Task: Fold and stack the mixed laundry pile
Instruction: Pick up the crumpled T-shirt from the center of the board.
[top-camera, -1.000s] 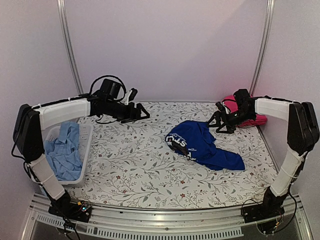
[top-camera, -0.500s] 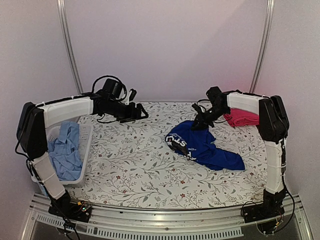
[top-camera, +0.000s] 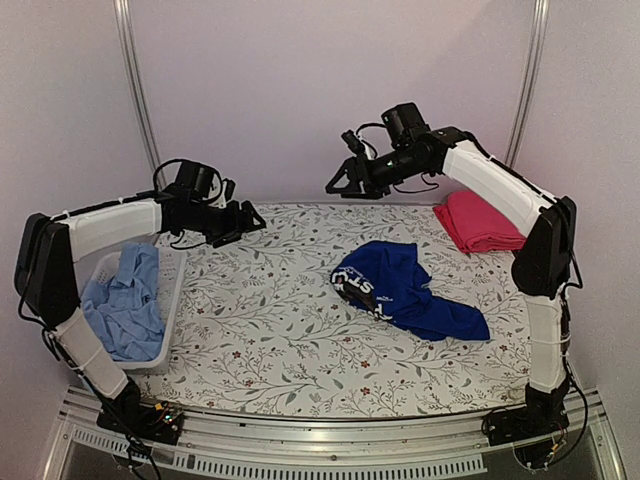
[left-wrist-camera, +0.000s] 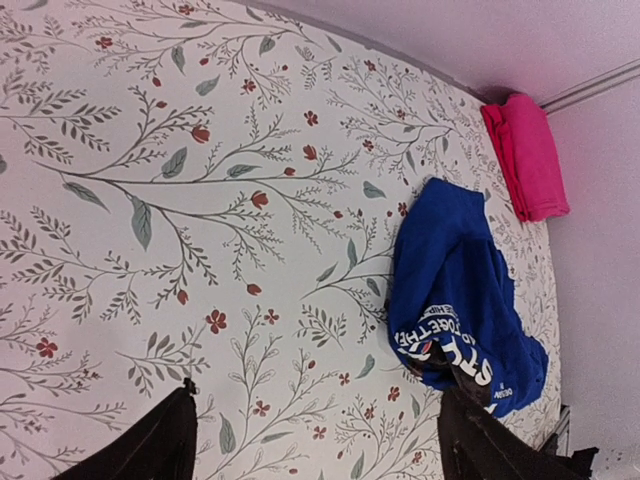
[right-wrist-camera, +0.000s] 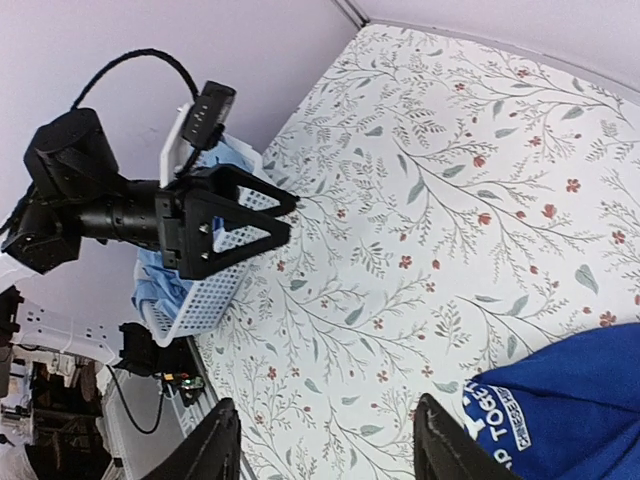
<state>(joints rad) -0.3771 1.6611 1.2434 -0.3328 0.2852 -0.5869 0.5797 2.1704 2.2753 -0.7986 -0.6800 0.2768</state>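
The royal-blue shirt with white print (top-camera: 405, 290) lies crumpled on the table, right of centre. It also shows in the left wrist view (left-wrist-camera: 455, 290) and the right wrist view (right-wrist-camera: 570, 410). The red-pink garment (top-camera: 480, 220) lies folded at the back right, also visible in the left wrist view (left-wrist-camera: 525, 155). The light-blue shirt (top-camera: 125, 300) sits in the white basket (top-camera: 170, 275) at the left. My left gripper (top-camera: 250, 225) is open and empty, hovering over the back left of the table. My right gripper (top-camera: 338, 190) is open and empty, raised high over the back middle.
The floral table cover (top-camera: 270, 330) spans the whole table. The basket (right-wrist-camera: 200, 300) stands at the left edge, near the left arm. Pale walls with two metal poles close the back; a metal rail runs along the near edge.
My right arm left the red-pink garment, swung left and rose high over the back middle. My left gripper drew back a little to the left. The garments have not moved.
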